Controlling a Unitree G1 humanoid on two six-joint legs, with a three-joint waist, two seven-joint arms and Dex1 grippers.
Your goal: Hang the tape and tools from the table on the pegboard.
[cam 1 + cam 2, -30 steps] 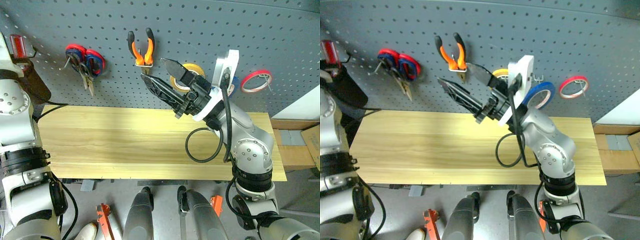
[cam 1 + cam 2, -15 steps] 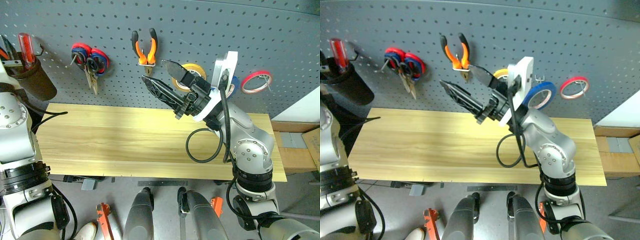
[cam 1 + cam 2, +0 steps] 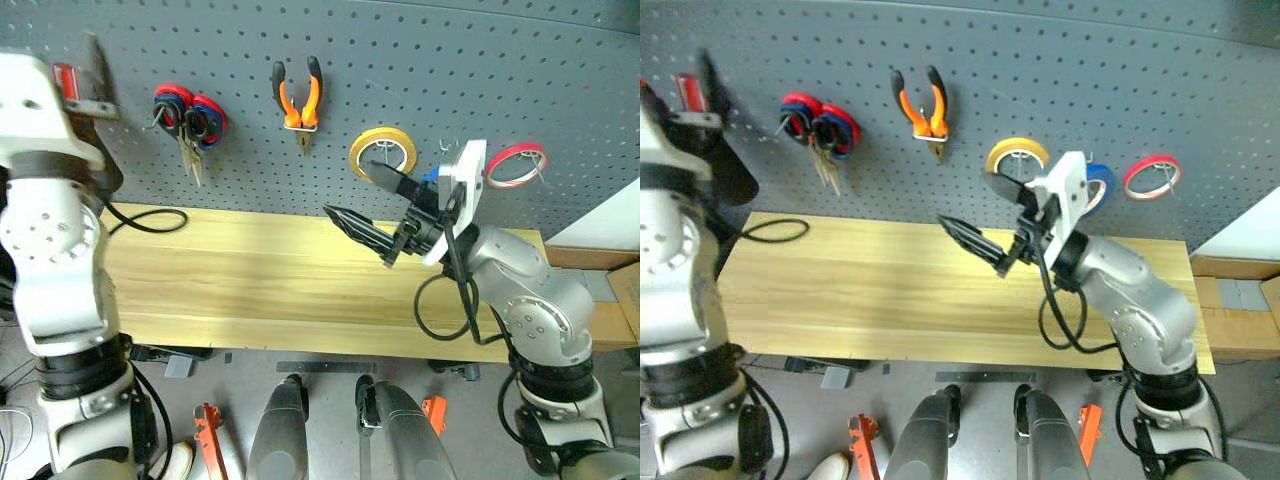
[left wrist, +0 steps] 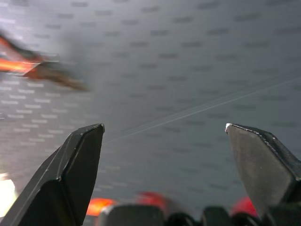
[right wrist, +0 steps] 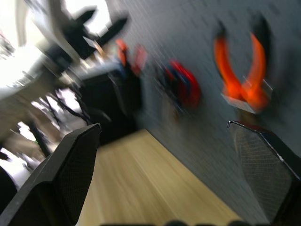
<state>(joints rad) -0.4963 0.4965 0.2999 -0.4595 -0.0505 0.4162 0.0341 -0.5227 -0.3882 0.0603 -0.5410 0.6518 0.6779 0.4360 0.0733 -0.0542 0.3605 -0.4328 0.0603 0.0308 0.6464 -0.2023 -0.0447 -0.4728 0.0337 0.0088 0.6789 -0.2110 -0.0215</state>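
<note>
Two empty tools (image 3: 372,197) (image 4: 164,136), three tape rolls (image 3: 382,152)

The pegboard (image 3: 420,60) is dark grey, dotted with a regular grid of small dark holes. In the upper middle of the head view hang the pliers (image 3: 300,98) — orange handles edged in black. To the upper left, the scissors (image 3: 190,112) show red and blue handles. At centre right, a yellow tape roll (image 3: 382,150); further right, a red tape roll (image 3: 516,164) — between them a sliver of blue tape (image 3: 1101,183). The table (image 3: 230,280) is light yellowish wood with streaked grain.
</note>
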